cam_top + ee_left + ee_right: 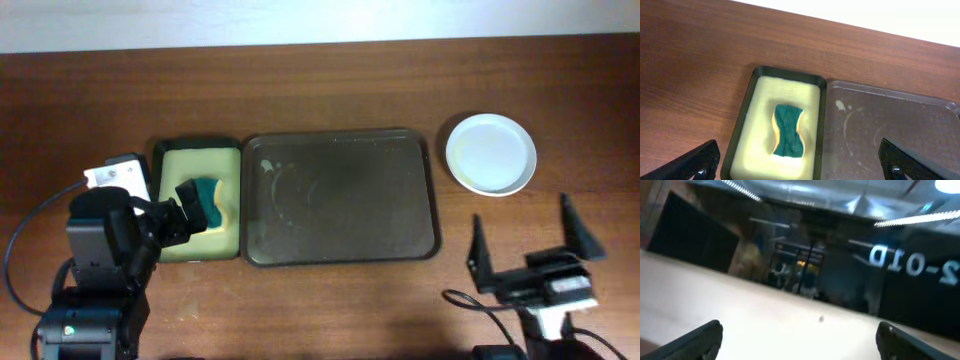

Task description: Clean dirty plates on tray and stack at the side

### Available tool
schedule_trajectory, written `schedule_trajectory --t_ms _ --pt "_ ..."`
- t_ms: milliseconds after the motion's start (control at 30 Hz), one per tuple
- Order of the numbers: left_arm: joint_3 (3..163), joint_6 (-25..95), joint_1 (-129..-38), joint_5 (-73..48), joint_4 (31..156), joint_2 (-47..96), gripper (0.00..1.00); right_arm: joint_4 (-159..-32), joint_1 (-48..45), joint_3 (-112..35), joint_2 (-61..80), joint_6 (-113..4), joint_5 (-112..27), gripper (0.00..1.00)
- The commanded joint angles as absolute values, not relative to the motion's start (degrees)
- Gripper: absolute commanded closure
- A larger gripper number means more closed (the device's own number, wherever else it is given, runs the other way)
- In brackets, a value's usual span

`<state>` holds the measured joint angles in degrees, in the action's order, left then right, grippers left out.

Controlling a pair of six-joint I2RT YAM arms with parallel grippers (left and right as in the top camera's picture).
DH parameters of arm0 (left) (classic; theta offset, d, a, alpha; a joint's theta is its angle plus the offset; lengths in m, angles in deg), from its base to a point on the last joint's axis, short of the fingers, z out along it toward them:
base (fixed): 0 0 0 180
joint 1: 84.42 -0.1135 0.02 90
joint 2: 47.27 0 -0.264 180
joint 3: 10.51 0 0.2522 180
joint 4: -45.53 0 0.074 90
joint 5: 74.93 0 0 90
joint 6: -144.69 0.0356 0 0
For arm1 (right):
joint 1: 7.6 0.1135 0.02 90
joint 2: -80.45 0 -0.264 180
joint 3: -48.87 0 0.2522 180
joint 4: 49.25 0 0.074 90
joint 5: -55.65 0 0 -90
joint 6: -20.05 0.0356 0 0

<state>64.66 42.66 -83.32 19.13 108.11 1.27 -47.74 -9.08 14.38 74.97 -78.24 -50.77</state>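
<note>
**Mia:** Where are the plates?

**Ben:** On the table, at two o'clock from the big dark tray, not touching it. From above I see one white round. I cannot tell how many are stacked.

**Mia:** And the claws?

**Ben:** The left gripper is wide, over the small tray with the green sponge, at nine o'clock, just beside the big dark tray. The right gripper is wide too, at five o'clock, holding nothing.

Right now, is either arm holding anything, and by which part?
Nothing held: left gripper open above the sponge, right gripper open and empty.
</note>
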Motion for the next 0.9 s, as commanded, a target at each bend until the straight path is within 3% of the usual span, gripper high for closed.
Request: schedule_trajectory --t_ms 0,133,267,867 --pt "64.8 42.0 -83.5 19.5 108.0 1.0 0.01 -42.5 -9.5 25.1 80.3 -73.8 -52.1 0.02" --pt "64.8 42.0 -83.5 19.5 108.0 1.0 0.0 -44.2 -9.0 34.9 80.3 -70.3 -52.2 0.02" --pt "64.8 42.0 -83.5 19.5 108.0 1.0 0.01 -66.3 -7.6 34.8 80.3 -71.4 -51.1 0.02" --pt "64.8 42.0 -83.5 19.5 108.0 1.0 0.01 -66.2 -7.6 34.8 80.2 -75.5 -51.1 0.02"
